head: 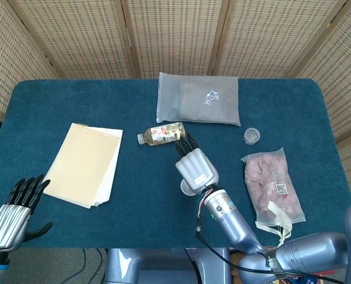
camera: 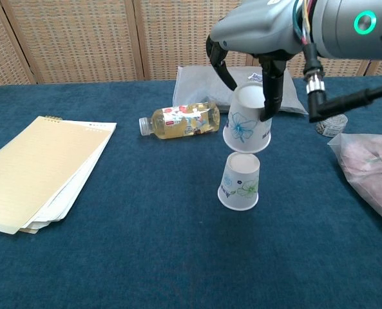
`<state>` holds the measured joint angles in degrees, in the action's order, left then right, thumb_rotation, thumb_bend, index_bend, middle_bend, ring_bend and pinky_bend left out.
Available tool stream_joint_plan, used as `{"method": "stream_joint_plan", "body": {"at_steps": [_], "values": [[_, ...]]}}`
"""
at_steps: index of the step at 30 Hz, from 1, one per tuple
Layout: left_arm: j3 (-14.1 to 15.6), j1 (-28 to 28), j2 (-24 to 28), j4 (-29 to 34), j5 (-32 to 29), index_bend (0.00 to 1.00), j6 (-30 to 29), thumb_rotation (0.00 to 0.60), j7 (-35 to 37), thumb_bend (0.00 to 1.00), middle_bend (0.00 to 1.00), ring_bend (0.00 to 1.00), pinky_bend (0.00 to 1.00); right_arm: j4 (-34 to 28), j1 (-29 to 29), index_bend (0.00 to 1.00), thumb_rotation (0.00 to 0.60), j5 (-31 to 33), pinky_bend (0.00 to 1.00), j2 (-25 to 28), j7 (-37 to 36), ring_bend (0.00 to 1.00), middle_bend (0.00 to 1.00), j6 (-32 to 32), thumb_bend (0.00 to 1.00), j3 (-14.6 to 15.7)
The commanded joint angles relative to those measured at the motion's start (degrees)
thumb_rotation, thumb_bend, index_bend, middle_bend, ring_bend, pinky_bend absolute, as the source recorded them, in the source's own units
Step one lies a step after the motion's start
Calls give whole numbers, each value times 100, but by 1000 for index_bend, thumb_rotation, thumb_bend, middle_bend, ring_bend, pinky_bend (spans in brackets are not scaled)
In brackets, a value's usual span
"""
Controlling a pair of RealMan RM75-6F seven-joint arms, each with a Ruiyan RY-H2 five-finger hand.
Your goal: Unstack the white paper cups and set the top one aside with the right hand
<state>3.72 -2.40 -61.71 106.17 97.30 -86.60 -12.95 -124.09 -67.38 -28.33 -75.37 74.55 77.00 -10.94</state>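
Observation:
Two white paper cups with flower prints are upside down in the chest view. My right hand (camera: 258, 32) grips the top cup (camera: 247, 126) from above and holds it in the air, just clear of the lower cup (camera: 239, 181). The lower cup stands alone on the blue table (camera: 145, 244). In the head view my right hand (head: 194, 167) hides the lifted cup, and only a sliver of the lower cup (head: 187, 190) shows beneath it. My left hand (head: 15, 210) hangs open over the table's near left corner, holding nothing.
A small bottle (camera: 178, 121) lies on its side just behind the cups. A notepad (camera: 39, 170) lies at the left. A grey pouch (head: 199, 97) sits at the back, with a small round lid (head: 251, 135) and a bag of pink contents (head: 271, 186) at the right.

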Motion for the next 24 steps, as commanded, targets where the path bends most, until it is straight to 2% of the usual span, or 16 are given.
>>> {"method": "stream_joint_plan", "body": {"at_steps": [1,6,12,24], "values": [[0,-1,-6,-5,-10,0,11,600,-6,189,0,0,0,-8,-49,494,600,135,0,131,49,0,143,74,317,-37],[9,-8,-21,4,8,0,37,600,-63,189,0,0,0,97,-19,494,600,250,0,319,-8,0,143,38,316,36],[22,12,-23,18,57,0,-1,600,-99,189,0,0,0,492,237,494,600,320,0,415,-454,0,144,-316,317,344],[32,26,-42,40,94,0,-6,600,-168,189,0,0,0,1217,806,494,600,-257,0,318,-1460,0,142,-938,318,918]]}}
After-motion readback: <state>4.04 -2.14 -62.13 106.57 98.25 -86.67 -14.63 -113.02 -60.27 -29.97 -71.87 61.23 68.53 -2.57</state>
